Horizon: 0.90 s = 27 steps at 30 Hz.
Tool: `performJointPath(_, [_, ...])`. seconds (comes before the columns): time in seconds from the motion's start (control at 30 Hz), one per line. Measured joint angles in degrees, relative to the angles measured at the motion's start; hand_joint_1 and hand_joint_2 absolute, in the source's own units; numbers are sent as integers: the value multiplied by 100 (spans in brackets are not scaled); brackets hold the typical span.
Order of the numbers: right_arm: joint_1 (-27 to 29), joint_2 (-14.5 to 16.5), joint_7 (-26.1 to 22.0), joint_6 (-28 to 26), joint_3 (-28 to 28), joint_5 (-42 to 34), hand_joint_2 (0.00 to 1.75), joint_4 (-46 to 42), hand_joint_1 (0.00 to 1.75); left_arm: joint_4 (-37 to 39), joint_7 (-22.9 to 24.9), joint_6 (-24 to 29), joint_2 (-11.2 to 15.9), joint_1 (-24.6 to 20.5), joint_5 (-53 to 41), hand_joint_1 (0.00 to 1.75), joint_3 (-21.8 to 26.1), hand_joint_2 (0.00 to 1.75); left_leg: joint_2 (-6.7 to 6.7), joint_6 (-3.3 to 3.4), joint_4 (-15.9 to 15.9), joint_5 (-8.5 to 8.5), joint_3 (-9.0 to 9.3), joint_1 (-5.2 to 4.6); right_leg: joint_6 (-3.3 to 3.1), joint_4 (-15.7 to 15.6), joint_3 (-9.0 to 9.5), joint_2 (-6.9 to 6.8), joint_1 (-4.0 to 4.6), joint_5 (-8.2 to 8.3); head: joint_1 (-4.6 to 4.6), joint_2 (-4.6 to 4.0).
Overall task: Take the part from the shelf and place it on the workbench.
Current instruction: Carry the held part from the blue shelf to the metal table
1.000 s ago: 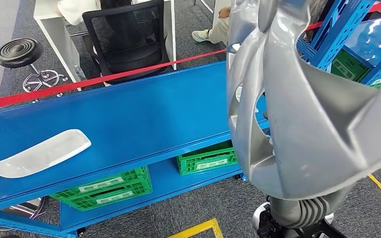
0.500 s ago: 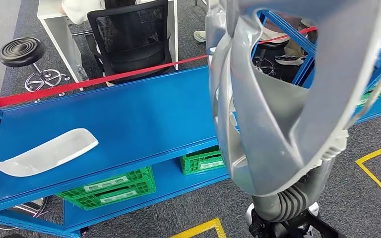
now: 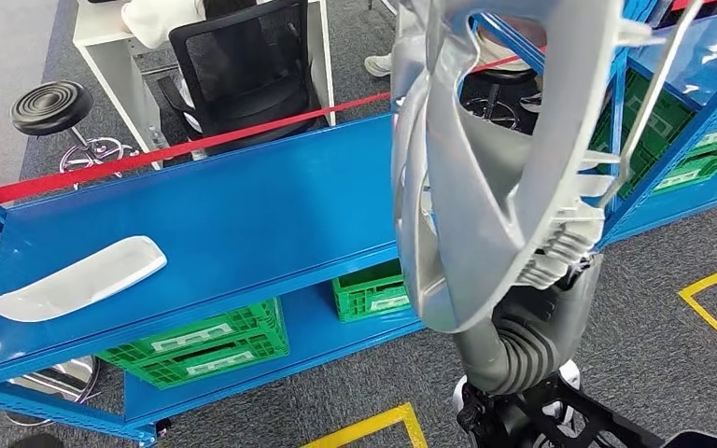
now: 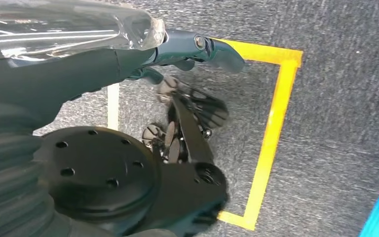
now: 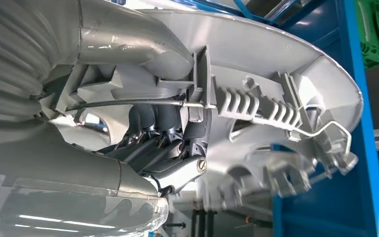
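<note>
Silver plastic part (image 3: 485, 168), large, round and spoked like a wheel cover, is held up close to the head camera above the right end of the blue workbench (image 3: 243, 219). In the right wrist view, the right hand (image 5: 163, 143) grips it, dark fingers (image 5: 150, 123) hooked through an opening at its ribbed rim. The left hand (image 4: 197, 47) hangs above grey carpet, fingers open, holding nothing.

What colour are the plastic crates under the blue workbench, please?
Green plastic crates, with white labels; the head view shows them best.
</note>
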Motion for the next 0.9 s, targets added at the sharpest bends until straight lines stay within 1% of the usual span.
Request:
performJointPath(0.03, [0, 9, 0, 7, -13, -18, 175, 27, 175, 0, 0, 0, 1, 2, -1, 0, 0, 175, 2, -4, 146, -40, -10, 1, 4, 2, -43, -5, 3, 33, 0, 0])
performJointPath(0.07, [0, 18, 0, 11, -25, -33, 175, 53, 175, 0, 0, 0, 1, 4, -1, 0, 0, 175, 5, -4, 56, 26, 104, 2, 14, 3, -80, -8, 4, 64, 0, 0])
performJointPath(0.1, [-1, 28, 0, 15, -35, -45, 175, 77, 175, 0, 0, 0, 2, 5, -1, 0, 0, 175, 11, 1, -268, 168, 342, 2, 28, 3, -109, -8, 2, 92, -1, 0])
performJointPath(0.13, [-2, 38, 0, 17, -44, -50, 175, 95, 175, 0, 0, 0, 2, 2, -1, 0, 0, 175, 18, 10, -730, 307, 653, 2, 46, 4, -125, -8, 0, 117, -2, 0])
performJointPath(0.17, [-3, 50, 0, 20, -53, -50, 175, 109, 175, 0, 0, 0, 2, -3, 0, 0, 0, 175, 19, 28, -1131, 419, 919, -9, 74, -1, -134, -6, 3, 143, 1, 0])
performJointPath(0.2, [-7, 63, 1, 21, -61, -47, 175, 122, 175, 0, -2, -1, 3, -8, 2, 0, 0, 175, 13, 56, -1405, 492, 1091, -24, 108, -7, -134, -6, 6, 169, 3, -1])
performJointPath(0.23, [-9, 75, 1, 22, -69, -43, 175, 133, 175, 0, -5, -2, 4, -12, 3, 0, 1, 175, 5, 92, -1534, 507, 1159, -41, 146, -11, -135, -7, 8, 195, 3, -1])
performJointPath(0.3, [-12, 90, 2, 22, -84, -28, 175, 155, 175, 0, -12, -17, 10, -13, 12, 0, 2, 175, -9, 179, -1544, 548, 1111, -58, 233, -37, -141, -8, 8, 254, 10, -1])
performJointPath(0.33, [-10, 90, 1, 18, -91, -22, 175, 161, 175, 0, -14, -30, 10, -12, 19, 0, 3, 175, -2, 226, -1564, 572, 1090, -48, 268, -20, -162, -7, 5, 239, 12, 0])
performJointPath(0.37, [-8, 89, 1, 10, -98, -18, 175, 164, 175, 0, -17, -43, 10, -11, 25, 0, 3, 175, 6, 277, -1574, 616, 1058, -36, 293, 59, -204, -4, 5, 149, 20, 0])
performJointPath(0.4, [-6, 87, 1, 0, -104, -16, 175, 167, 175, 0, -20, -56, 8, -9, 31, 0, 4, 175, 14, 324, -1587, 666, 1019, -28, 307, 258, -284, -1, 7, -31, 24, 0])
performJointPath(0.43, [-4, 83, 0, -12, -110, -16, 175, 171, 175, 0, -23, -66, 6, -9, 32, 0, 4, 175, 23, 358, -1587, 712, 968, -31, 316, 591, -408, 2, 10, -286, 28, 0])
performJointPath(0.47, [0, 77, 0, -21, -114, -17, 175, 178, 175, 0, -26, -75, 7, -8, 32, 0, 4, 175, 27, 382, -1582, 756, 906, -44, 323, 997, -544, 4, 18, -540, 31, 0])
performJointPath(0.5, [9, 68, 0, -30, -116, -17, 175, 186, 175, 0, -28, -86, 7, -6, 28, 0, 4, 175, 30, 394, -1578, 800, 844, -61, 325, 1371, -652, 6, 25, -725, 30, 0])
performJointPath(0.53, [19, 60, 0, -40, -117, -19, 175, 195, 175, 0, -28, -96, 8, -4, 20, 0, 4, 175, 33, 404, -1573, 842, 786, -79, 315, 1597, -683, 6, 32, -804, 28, 0])
performJointPath(0.57, [30, 54, 0, -53, -117, -20, 175, 202, 175, 0, -28, -103, 9, -1, 11, 0, 3, 175, 31, 408, -1569, 880, 735, -96, 290, 1592, -597, 7, 41, -769, 28, 0])
performJointPath(0.6, [38, 49, 0, -68, -117, -21, 175, 207, 175, 0, -29, -110, 9, 1, 2, 0, 3, 175, 27, 409, -1567, 915, 695, -114, 249, 1338, -387, 7, 55, -653, 28, 0])
performJointPath(0.63, [41, 47, 0, -85, -117, -21, 175, 208, 175, 0, -30, -115, 7, 2, -7, 0, 3, 175, 20, 409, -1564, 947, 665, -130, 191, 904, -82, 8, 76, -512, 28, 0])
performJointPath(0.67, [41, 46, 1, -102, -117, -19, 175, 209, 175, 1, -30, -122, 1, 3, -12, 0, 2, 175, 15, 399, -1561, 977, 639, -147, 133, 441, 221, 3, 101, -421, 24, 0])
performJointPath(0.7, [46, 46, 1, -119, -118, -17, 175, 208, 175, 1, -33, -134, -3, 4, -17, 0, 2, 175, 13, 381, -1559, 1007, 621, -156, 93, 91, 437, -2, 128, -343, 23, 0])
performJointPath(0.73, [50, 45, 1, -134, -120, -16, 175, 208, 175, 1, -36, -150, -5, 4, -25, 0, 2, 175, 16, 357, -1554, 1034, 608, -157, 65, -123, 551, -6, 153, -314, 27, 0])
performJointPath(0.77, [57, 44, 1, -153, -122, -13, 175, 207, 175, 2, -39, -169, -9, 5, -38, 0, 1, 175, 24, 324, -1554, 1063, 596, -155, 49, -185, 559, -9, 170, -305, 26, 0])
performJointPath(0.8, [64, 42, 0, -170, -125, -11, 175, 207, 175, 2, -42, -188, -9, 6, -51, 0, 1, 175, 30, 290, -1557, 1092, 589, -153, 30, -187, 524, -6, 175, -261, 31, 0])
performJointPath(0.83, [65, 40, 0, -185, -126, -7, 175, 207, 175, 2, -42, -202, -9, 6, -64, 0, -1, 175, 30, 259, -1544, 1093, 569, -149, 0, -211, 495, -13, 165, -232, 37, 0])
performJointPath(0.87, [67, 40, -1, -197, -126, -1, 175, 207, 175, 2, -42, -209, -10, 8, -73, 0, -1, 175, 28, 224, -1482, 1018, 528, -145, -40, -222, 455, -20, 147, -187, 27, 0])
performJointPath(0.9, [69, 41, -1, -204, -126, 4, 175, 207, 175, 2, -42, -211, -8, 9, -77, 0, -2, 175, 24, 189, -1328, 855, 457, -136, -72, -236, 406, -30, 126, -134, 19, 0])
